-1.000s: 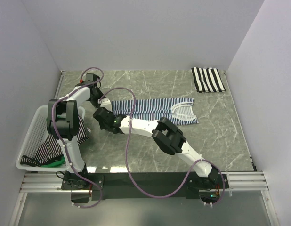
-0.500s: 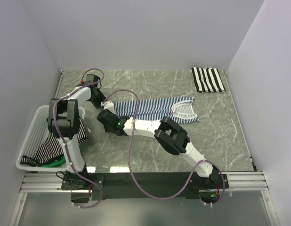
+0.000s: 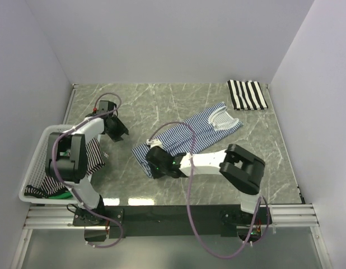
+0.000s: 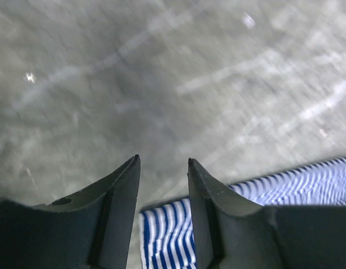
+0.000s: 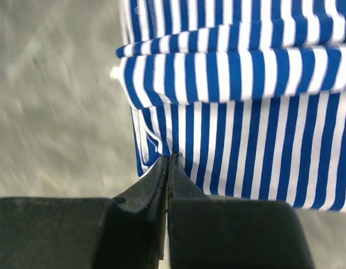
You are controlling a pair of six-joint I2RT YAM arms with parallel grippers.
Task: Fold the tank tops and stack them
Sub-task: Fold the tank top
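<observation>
Top external shows the navy-and-white tank top (image 3: 209, 130) lying slantwise on the marble table (image 3: 274, 162). Its white-trimmed neck and armholes point toward the far right, and its hem end points toward the near middle. The cloth is rumpled and drawn narrow near the hem.

The right gripper (image 3: 152, 162) sits low at that hem end, its arm reaching across from the near right. In the right wrist view its 2 fingers (image 5: 153, 185) are pressed together with no gap. Their tips pinch the edge of the striped cloth. Just beyond the tips the cloth is bunched into a fold that runs across the picture.

The left gripper (image 3: 120, 131) is low over bare marble, to the left of the tank top and apart from it. In the left wrist view its 2 fingers (image 4: 120, 190) stand apart with nothing between them and mostly table beyond. A corner of blue-and-white striped cloth shows beneath and to the right of them. Whether it touches them I cannot tell.

1 broad black-and-white tank top (image 3: 247, 94) lies folded flat at the far right corner, well apart from both grippers. At the left edge of the table stands the white mesh basket (image 3: 41, 154). It holds more dark striped tops (image 3: 89, 157), which spill over its rim, and something green (image 3: 64, 195) at its near end.
</observation>
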